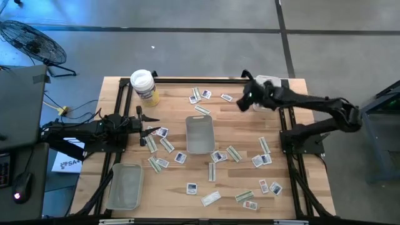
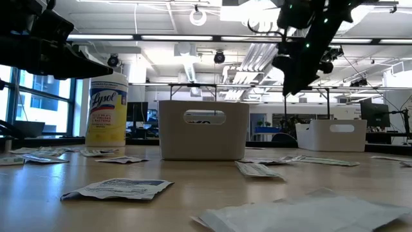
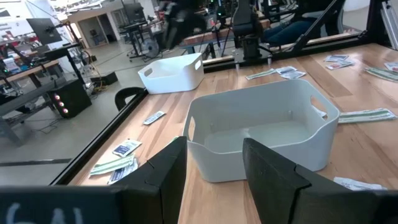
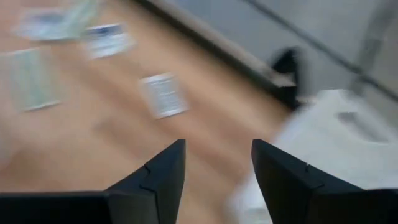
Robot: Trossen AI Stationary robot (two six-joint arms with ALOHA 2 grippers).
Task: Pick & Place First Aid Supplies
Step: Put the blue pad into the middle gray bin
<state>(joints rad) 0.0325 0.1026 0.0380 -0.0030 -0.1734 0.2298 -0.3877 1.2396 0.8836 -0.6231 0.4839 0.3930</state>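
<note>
We see the right gripper [image 1: 240, 104] raised over the far right part of the bench [image 1: 294, 181], close to a white bin [image 1: 273, 84] at that corner. Its jaws stand apart with nothing between them in the right wrist view, where several packets lie on the wood below and the bin [image 4: 336, 143] shows at the side. We judge the arm is there to drop packets into that bin, or to go for the next one.

The left gripper [image 1: 152, 130] waits raised at the left side, jaws parted and empty, facing the middle bin [image 3: 261, 134], which looks empty. It sits near a cluster of packets [image 1: 164, 145], probably its share.

The remaining packets [image 1: 240, 195] are scattered flat across the bench, so most of the sorting looks undone. A clear tray [image 1: 125, 185] sits at the near left and a wipes tub [image 1: 144, 84] stands at the far left, both out of the way.
</note>
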